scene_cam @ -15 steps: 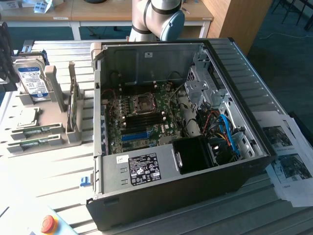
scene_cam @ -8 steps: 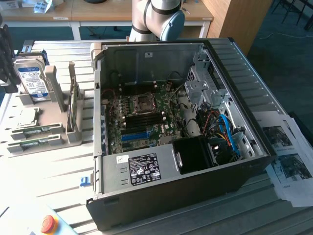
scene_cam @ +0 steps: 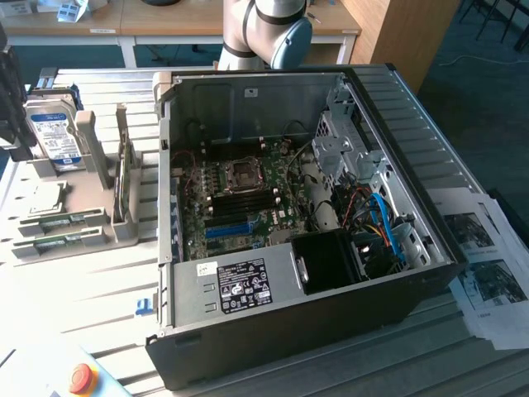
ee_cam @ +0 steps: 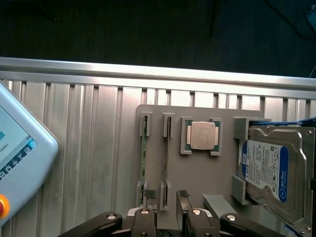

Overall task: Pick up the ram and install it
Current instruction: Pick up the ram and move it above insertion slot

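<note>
Gripper (ee_cam: pixel 167 193) — the jaws are seen standing well apart, and nothing is held between them. The ribbed fingertips (ee_cam: pixel 149 192) are set either side of a gap which, in the wrist view, lines up with one end of the ram stick nearer the processor (ee_cam: pixel 167 153). How high the fingers hang above it cannot be told.

The second ram stick (ee_cam: pixel 144 158) is seated just beside the first and parallel to it, on the pendant side. Both sticks are held on edge in the end brackets of the grey fixture plate (ee_cam: pixel 197 173) — neither is installed.

The processor (ee_cam: pixel 202 135) is laid flat in its own pocket, between the sticks and the hard drive (ee_cam: pixel 269 168), which is propped at a tilt in a bracket. The fixture plate is set on the slatted aluminium table (ee_cam: pixel 89 148). A teach pendant (ee_cam: pixel 19 158) is lying apart from it.

In the exterior view the open computer case (scene_cam: pixel 289 331) is seen to the right of the fixture plate. Its motherboard (scene_cam: pixel 240 215) is exposed, with long dark slots (scene_cam: pixel 240 197) beside the socket. The robot arm (scene_cam: pixel 277 29) is seen behind the case. Printed papers (scene_cam: pixel 488 273) are spread at the exterior view's right.
</note>
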Controlling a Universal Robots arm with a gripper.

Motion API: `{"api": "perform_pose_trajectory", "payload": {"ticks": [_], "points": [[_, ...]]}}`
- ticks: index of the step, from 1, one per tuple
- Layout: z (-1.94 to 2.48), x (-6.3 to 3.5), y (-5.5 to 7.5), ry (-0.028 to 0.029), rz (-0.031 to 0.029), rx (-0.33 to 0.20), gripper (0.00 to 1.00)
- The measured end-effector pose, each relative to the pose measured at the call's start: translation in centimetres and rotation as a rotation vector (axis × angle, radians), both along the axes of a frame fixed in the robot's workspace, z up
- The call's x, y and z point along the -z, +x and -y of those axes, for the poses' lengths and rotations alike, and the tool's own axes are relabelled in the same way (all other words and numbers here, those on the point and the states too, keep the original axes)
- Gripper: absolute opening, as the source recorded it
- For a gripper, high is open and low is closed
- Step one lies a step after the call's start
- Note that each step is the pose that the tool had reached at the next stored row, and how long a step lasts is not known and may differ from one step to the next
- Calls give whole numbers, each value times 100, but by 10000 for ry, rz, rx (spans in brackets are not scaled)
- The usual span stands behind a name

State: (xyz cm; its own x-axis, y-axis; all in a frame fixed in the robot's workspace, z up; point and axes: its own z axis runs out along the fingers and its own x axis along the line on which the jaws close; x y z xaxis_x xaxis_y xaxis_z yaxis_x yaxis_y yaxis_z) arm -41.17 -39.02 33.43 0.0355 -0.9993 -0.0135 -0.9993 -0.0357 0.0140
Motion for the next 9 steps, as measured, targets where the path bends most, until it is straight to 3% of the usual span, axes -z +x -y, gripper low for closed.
{"api": "perform_pose_trajectory", "payload": {"ticks": [9], "points": [[0, 64, 0, 0, 0, 0, 29]]}}
